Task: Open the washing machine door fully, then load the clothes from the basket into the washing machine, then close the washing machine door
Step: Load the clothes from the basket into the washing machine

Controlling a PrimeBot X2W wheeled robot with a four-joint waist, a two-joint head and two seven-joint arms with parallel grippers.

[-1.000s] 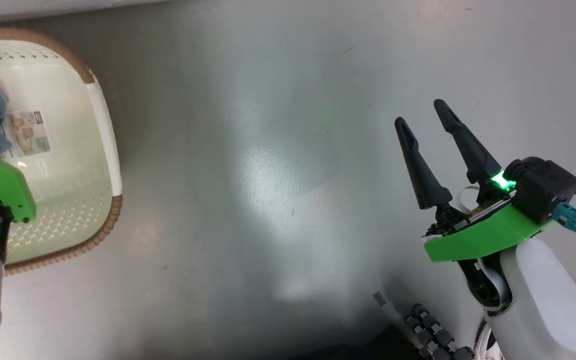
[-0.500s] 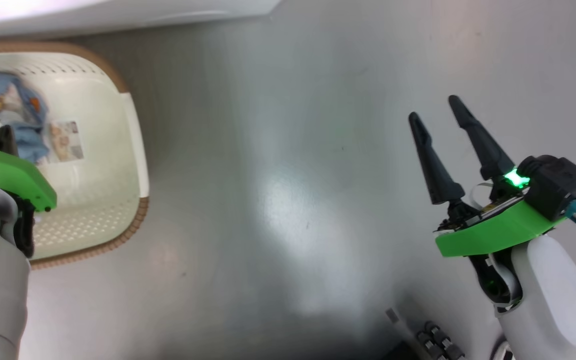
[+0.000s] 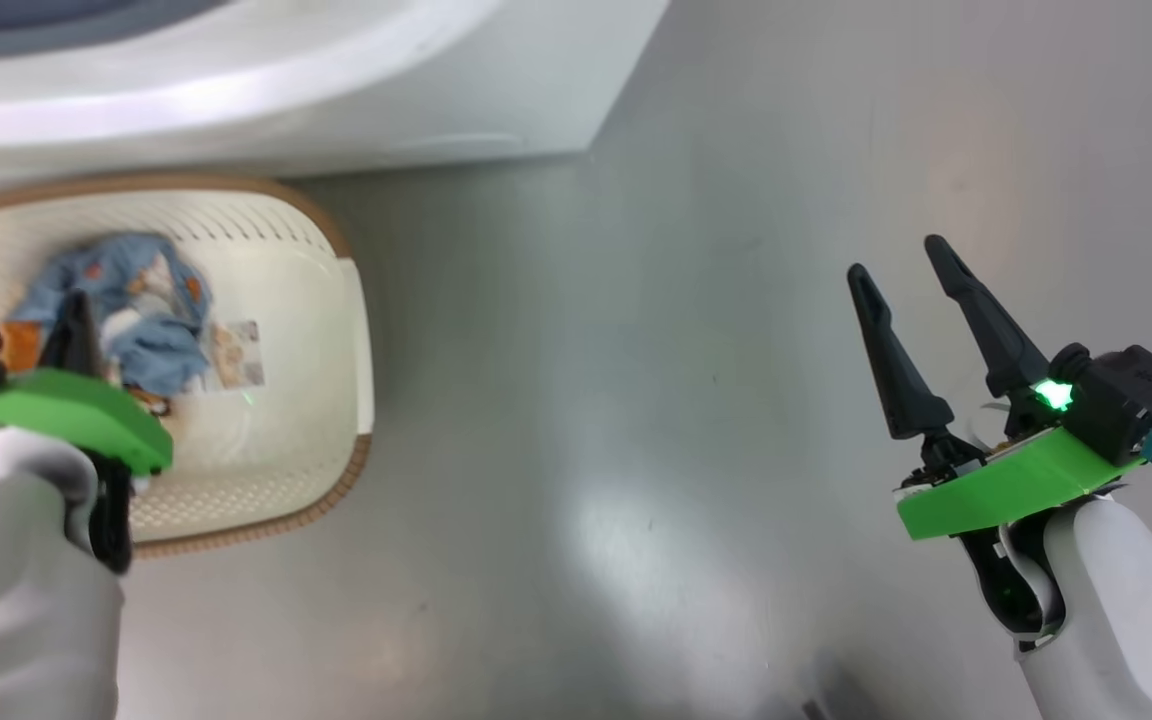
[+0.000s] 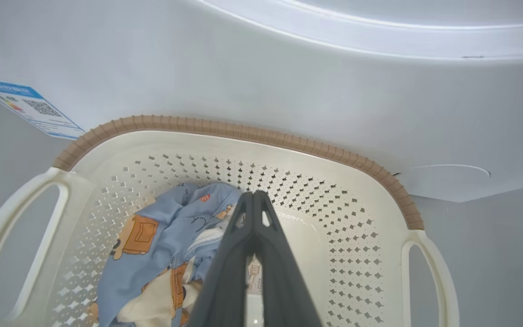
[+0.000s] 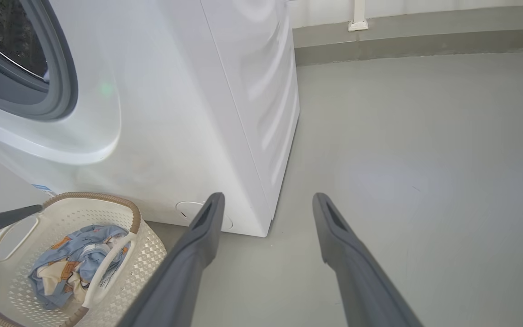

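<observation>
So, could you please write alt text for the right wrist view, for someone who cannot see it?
The right gripper, jaws spread wide and holding nothing, points at grey floor beside a white washing machine. At lower left, a cream basket holding blue clothes stands on the floor in front of the machine, below its grey-rimmed round opening.

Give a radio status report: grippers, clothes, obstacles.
Left gripper shut, empty, above basket. Right gripper open, over floor. Clothes in basket. No obstruction seen.

Grey floor (image 3: 636,400) (glossy) bears the basket (image 3: 288,300) beside the washing machine (image 3: 336,110).
</observation>
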